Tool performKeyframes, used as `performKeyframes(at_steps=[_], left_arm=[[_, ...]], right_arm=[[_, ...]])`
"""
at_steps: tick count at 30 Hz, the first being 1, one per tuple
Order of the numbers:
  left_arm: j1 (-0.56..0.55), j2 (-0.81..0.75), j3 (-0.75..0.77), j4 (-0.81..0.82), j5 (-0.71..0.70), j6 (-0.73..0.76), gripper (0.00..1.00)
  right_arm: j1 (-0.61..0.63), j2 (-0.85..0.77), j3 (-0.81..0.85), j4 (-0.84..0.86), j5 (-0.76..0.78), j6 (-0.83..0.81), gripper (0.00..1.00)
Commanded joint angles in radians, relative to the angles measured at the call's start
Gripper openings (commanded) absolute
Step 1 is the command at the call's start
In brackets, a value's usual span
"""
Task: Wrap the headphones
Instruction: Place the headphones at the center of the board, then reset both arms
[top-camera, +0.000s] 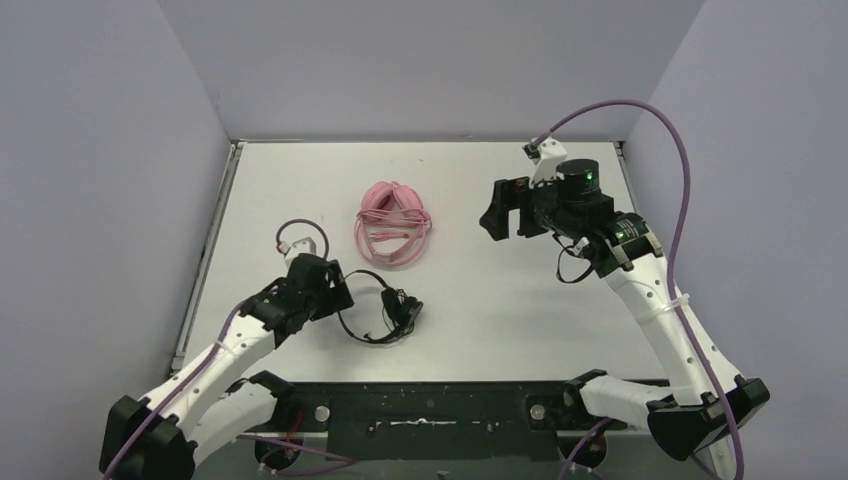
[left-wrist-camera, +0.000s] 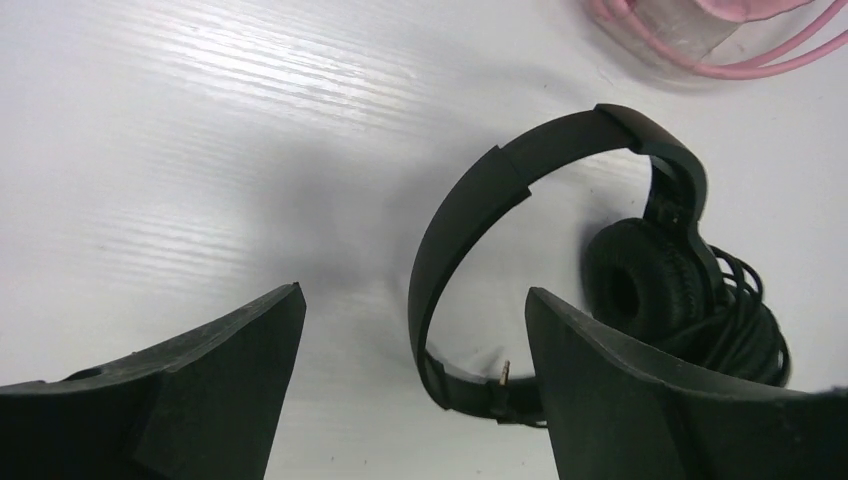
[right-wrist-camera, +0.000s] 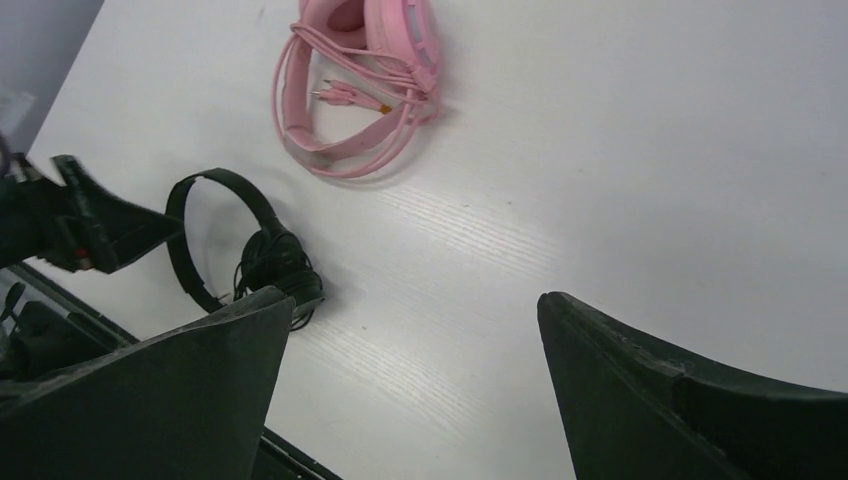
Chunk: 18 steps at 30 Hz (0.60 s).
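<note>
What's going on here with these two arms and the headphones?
Two robot arms are tidying corded headphones on a white table. The left tool stands open beside the black headphones, whose cord lies bundled at the ear cups. The pink headphones lie farther back, cord looped with them. The right tool hovers open off to the right, holding nothing.

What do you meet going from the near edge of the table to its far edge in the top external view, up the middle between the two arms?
black headphones → pink headphones. The grippers sit level with these, so they are left out.
</note>
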Motion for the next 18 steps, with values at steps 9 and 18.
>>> performKeyframes(at_steps=[9,18], left_arm=[[0.018,-0.353,0.613,-0.355,0.007,0.288,0.83],[0.017,-0.322,0.915,-0.315,0.132,0.422,0.84]], right_arm=[[-0.021,-0.208,0.203,-0.129,0.408,-0.118,1.00],[-0.021,-0.339,0.192,-0.101,0.441,-0.133,1.00]])
